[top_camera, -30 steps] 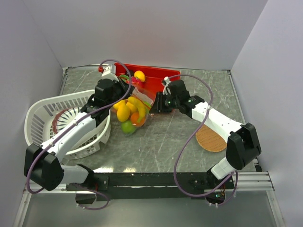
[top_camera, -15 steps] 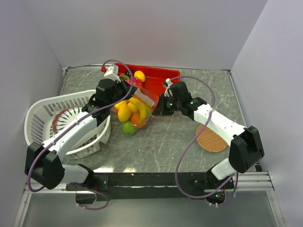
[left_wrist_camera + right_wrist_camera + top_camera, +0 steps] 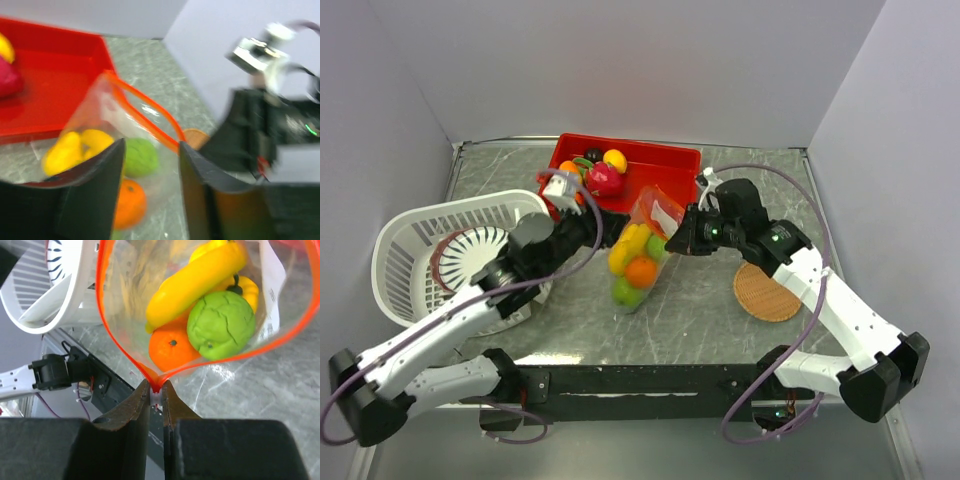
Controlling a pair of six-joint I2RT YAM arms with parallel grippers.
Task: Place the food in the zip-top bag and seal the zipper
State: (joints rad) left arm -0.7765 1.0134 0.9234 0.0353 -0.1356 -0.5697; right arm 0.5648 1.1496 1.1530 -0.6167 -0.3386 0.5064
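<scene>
The clear zip-top bag (image 3: 645,240) hangs upright over the table's middle and holds a banana (image 3: 200,277), a green lime (image 3: 221,325), an orange (image 3: 170,350) and other yellow fruit. Its mouth is open, and the reddish-orange zipper (image 3: 107,335) forms a wide loop. My right gripper (image 3: 684,240) is shut on one end of the zipper (image 3: 156,388). My left gripper (image 3: 603,226) is open just left of the bag. In the left wrist view the bag (image 3: 100,125) and its zipper (image 3: 150,112) lie beyond the spread fingers (image 3: 95,190), touching neither.
The red tray (image 3: 660,160) at the back holds a red fruit (image 3: 605,180) and a yellow-orange one (image 3: 615,160). The white slatted basket (image 3: 420,240) stands at the left under my left arm. A round cork mat (image 3: 765,292) lies at the right.
The right gripper has lifted the bag and carried it right and nearer, so it now hangs upright. The left arm has swung up and nearer, away from the bag's rim.
</scene>
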